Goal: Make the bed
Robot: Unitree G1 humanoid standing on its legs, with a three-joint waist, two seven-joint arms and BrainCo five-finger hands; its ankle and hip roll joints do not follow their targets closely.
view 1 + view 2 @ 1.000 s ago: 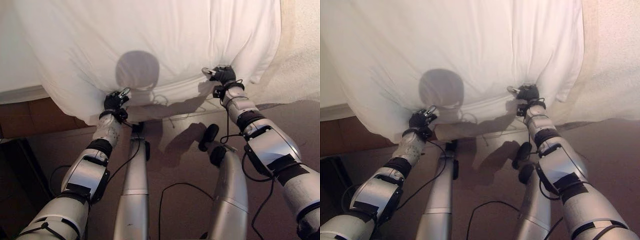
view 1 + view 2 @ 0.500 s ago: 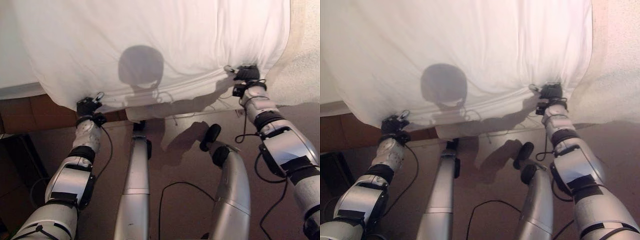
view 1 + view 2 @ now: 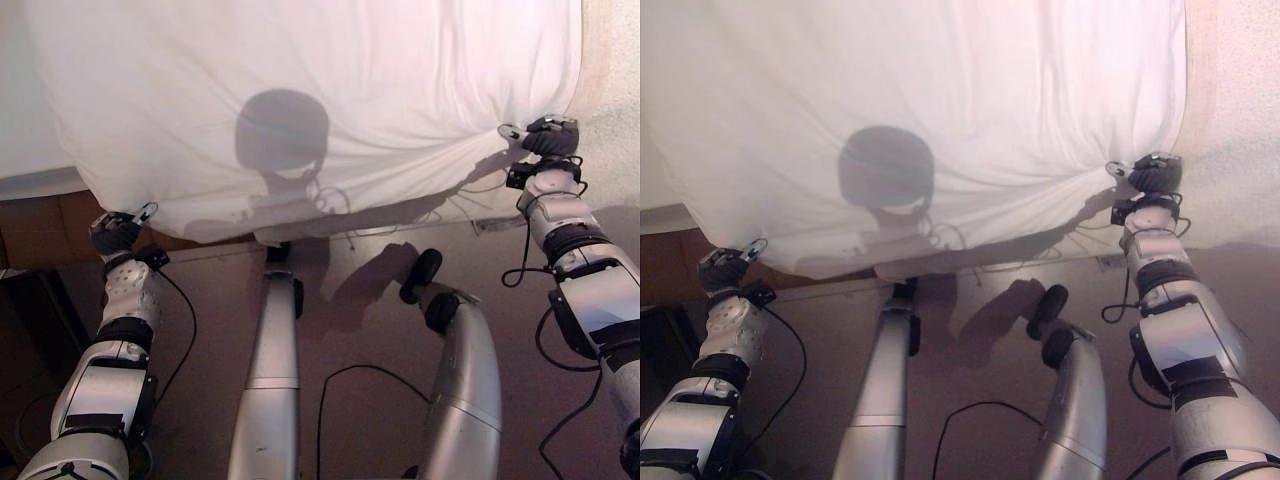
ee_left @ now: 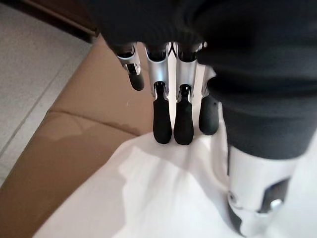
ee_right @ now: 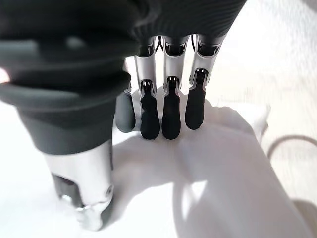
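Hanging over the bed's near edge, the white duvet spans the upper half of the head views, its lower hem stretched taut between both hands. The left hand rests on the hem corner at 9 o'clock; in the left wrist view its fingers extend down onto the white cloth. The right hand rests on the opposite hem corner at 2 o'clock, and its fingers likewise extend onto the fabric. Brown bed frame shows below the left corner. Pale textured carpet lies at 3 o'clock. No legible writing is visible.
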